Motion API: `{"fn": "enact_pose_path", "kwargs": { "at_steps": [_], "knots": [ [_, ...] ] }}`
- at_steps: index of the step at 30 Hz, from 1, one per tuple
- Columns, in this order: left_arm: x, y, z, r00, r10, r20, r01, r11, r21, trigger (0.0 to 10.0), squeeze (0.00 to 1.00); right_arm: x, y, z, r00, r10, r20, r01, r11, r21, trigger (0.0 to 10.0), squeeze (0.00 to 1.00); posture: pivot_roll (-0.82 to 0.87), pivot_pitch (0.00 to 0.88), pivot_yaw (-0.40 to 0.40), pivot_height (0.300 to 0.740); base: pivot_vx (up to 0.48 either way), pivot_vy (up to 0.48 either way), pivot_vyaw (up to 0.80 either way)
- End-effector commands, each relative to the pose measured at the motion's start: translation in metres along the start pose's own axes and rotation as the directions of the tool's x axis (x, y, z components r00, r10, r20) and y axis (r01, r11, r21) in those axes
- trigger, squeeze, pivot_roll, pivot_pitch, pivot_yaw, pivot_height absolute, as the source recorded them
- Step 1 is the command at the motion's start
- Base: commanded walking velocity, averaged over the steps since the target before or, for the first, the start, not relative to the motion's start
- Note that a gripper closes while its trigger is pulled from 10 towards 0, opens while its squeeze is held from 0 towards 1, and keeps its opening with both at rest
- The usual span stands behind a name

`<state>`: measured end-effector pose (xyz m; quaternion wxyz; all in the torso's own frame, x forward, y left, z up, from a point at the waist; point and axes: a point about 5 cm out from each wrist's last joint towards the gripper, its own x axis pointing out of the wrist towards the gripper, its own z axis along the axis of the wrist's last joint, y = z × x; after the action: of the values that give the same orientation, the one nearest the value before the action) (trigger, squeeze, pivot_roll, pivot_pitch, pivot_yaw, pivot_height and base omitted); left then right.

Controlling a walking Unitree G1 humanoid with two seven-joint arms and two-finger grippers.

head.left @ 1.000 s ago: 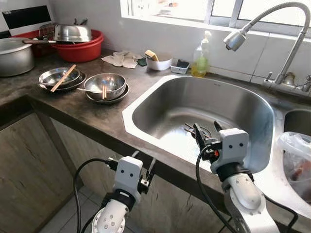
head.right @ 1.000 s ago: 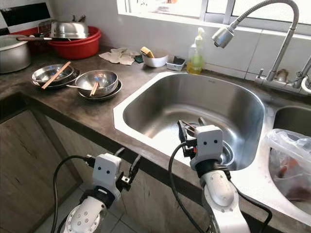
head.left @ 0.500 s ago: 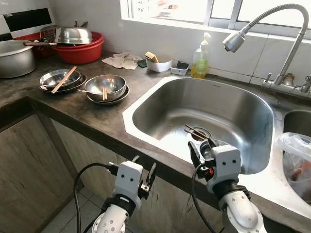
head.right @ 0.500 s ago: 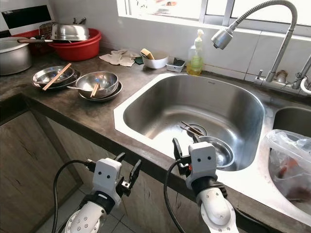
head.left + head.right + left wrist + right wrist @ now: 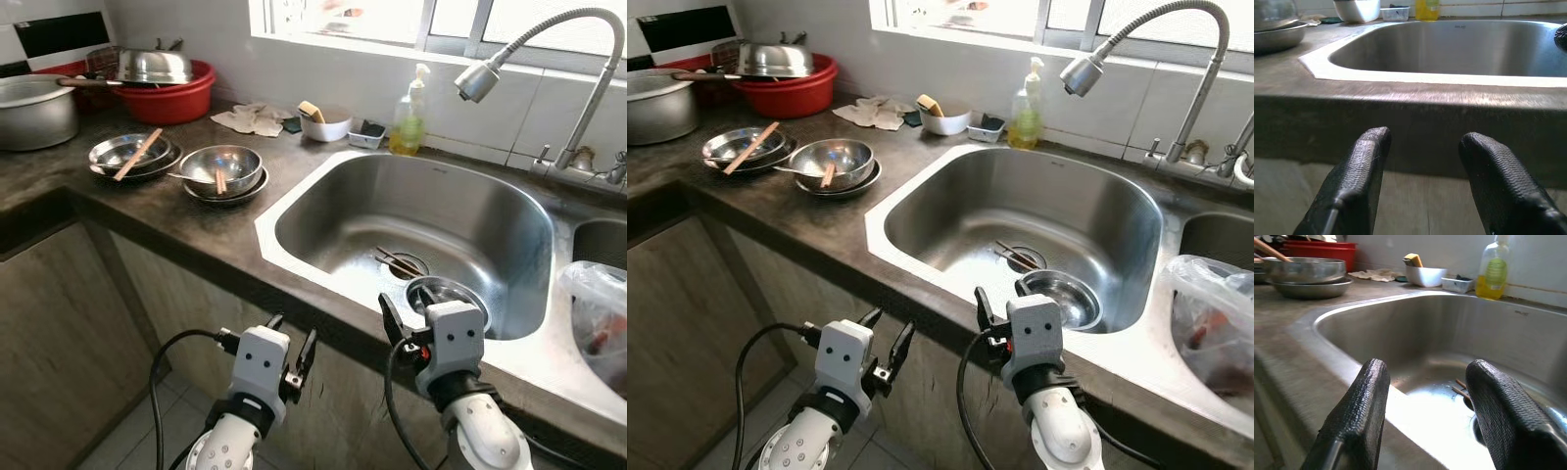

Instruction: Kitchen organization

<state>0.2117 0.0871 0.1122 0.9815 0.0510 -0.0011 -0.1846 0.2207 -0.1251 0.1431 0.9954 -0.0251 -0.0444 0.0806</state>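
Note:
A steel bowl (image 5: 446, 294) lies in the sink (image 5: 294, 211) beside the drain, with chopsticks (image 5: 397, 261) across the drain. On the counter to the left, two stacks of steel bowls (image 5: 223, 171) (image 5: 132, 155) each hold chopsticks. My right gripper (image 5: 404, 311) hangs open and empty at the sink's front edge, level with the rim (image 5: 1342, 357). My left gripper (image 5: 292, 335) is open and empty below the counter edge (image 5: 1410, 112), facing the cabinet front.
At the back left stand a red basin with a steel lid (image 5: 167, 98) and a large pot (image 5: 34, 108). A cloth (image 5: 250, 117), a white bowl with a sponge (image 5: 325, 124) and a soap bottle (image 5: 411, 122) line the wall. The faucet (image 5: 480, 78) overhangs the sink; a plastic bag (image 5: 598, 313) fills the right basin.
My right gripper has drawn back from over the sink to its front edge and dropped lower, uncovering the steel bowl. The left gripper has barely moved. The camera shifted slightly.

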Motion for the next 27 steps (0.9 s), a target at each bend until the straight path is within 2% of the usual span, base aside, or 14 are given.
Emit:
{"fn": "enact_pose_path", "kwargs": {
  "at_steps": [1,27],
  "knots": [
    [-0.002,-0.001,0.003,1.000,-0.012,0.011,0.012,1.000,0.000,10.0,0.00,-0.001,0.001,0.002,1.000,0.000,0.007,0.000,1.000,0.002,10.0,0.00,0.03,0.000,-0.031,0.740,-0.296,0.000,0.00],
    [-0.002,-0.003,0.001,1.000,-0.021,0.004,0.021,1.000,0.003,10.0,0.00,0.000,-0.001,-0.008,0.999,-0.007,-0.038,0.008,1.000,0.027,10.0,0.00,0.03,0.000,-0.029,0.740,-0.297,0.000,0.00]
  ]
}}
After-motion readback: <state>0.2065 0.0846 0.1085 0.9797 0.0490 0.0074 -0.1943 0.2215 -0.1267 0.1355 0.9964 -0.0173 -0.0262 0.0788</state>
